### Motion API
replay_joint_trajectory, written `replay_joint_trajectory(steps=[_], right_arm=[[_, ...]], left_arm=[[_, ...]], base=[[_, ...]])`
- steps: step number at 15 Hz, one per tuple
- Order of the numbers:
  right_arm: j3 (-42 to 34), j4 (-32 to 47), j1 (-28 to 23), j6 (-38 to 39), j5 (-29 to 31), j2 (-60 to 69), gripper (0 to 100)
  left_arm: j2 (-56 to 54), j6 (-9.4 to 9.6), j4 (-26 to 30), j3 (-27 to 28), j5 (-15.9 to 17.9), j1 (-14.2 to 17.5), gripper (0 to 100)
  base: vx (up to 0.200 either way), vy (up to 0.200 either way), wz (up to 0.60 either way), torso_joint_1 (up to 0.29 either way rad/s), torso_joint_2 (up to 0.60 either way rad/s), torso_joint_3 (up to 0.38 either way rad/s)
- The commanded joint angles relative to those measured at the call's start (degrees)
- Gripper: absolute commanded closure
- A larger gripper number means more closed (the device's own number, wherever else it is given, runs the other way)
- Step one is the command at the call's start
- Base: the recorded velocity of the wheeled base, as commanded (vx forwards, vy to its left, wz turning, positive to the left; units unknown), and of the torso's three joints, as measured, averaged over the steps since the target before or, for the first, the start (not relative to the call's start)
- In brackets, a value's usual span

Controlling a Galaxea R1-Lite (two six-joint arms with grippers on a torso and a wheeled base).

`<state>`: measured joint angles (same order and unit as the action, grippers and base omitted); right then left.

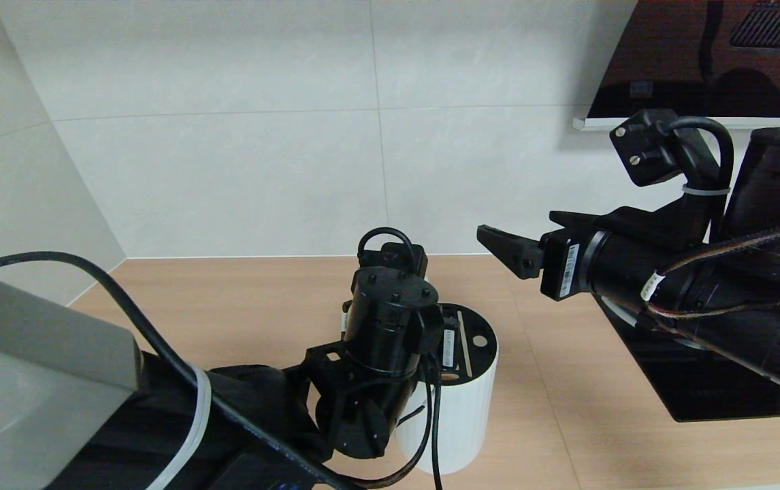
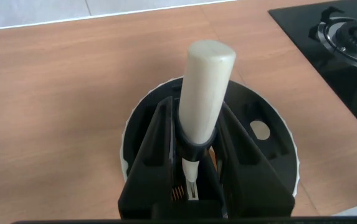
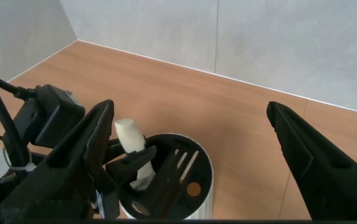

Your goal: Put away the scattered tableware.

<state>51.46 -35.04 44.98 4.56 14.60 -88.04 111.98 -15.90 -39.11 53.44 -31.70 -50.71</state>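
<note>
A white ribbed utensil holder (image 1: 463,408) with a black slotted lid (image 2: 271,146) stands on the wooden counter. My left gripper (image 2: 197,127) hangs right above it, shut on a cream-handled utensil (image 2: 204,81). The utensil is upright, and its black collar and metal end point down into a lid slot. In the right wrist view the same handle (image 3: 130,138) sticks up over the holder (image 3: 194,186). My right gripper (image 3: 197,155) is open and holds nothing. It is raised above the counter (image 1: 240,306), to the right of the holder and beyond it.
A black cooktop (image 1: 703,388) is set into the counter on the right, with a burner (image 2: 349,34) visible. A dark range hood (image 1: 703,54) hangs above it. Tiled walls close the back and left. Bare wooden counter lies left of the holder and behind it.
</note>
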Motion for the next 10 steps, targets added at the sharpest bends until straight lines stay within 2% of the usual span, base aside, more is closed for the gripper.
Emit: replay_joint_trajectory(steps=[1,4,5,10], right_arm=[[-0.04,-0.03,0.02,0.01,-0.01,-0.11,0],[-0.13,-0.03,0.02,0.01,-0.01,-0.11,0],[-0.13,-0.12,0.02,0.01,-0.01,-0.11,0],[-0.13,-0.03,0.02,0.01,-0.01,-0.11,0]], left_arm=[[0.08,-0.10,0.08,-0.01,-0.03,0.00,100],[-0.01,-0.10,0.08,-0.01,-0.03,0.00,100],[-0.10,-0.10,0.08,-0.01,-0.12,0.00,0],[-0.54,-0.10,0.08,-0.09,-0.03,0.00,0]], base=[[0.000,0.000,0.00,0.000,0.00,0.000],[0.000,0.000,0.00,0.000,0.00,0.000],[0.000,0.000,0.00,0.000,0.00,0.000],[0.000,0.000,0.00,0.000,0.00,0.000]])
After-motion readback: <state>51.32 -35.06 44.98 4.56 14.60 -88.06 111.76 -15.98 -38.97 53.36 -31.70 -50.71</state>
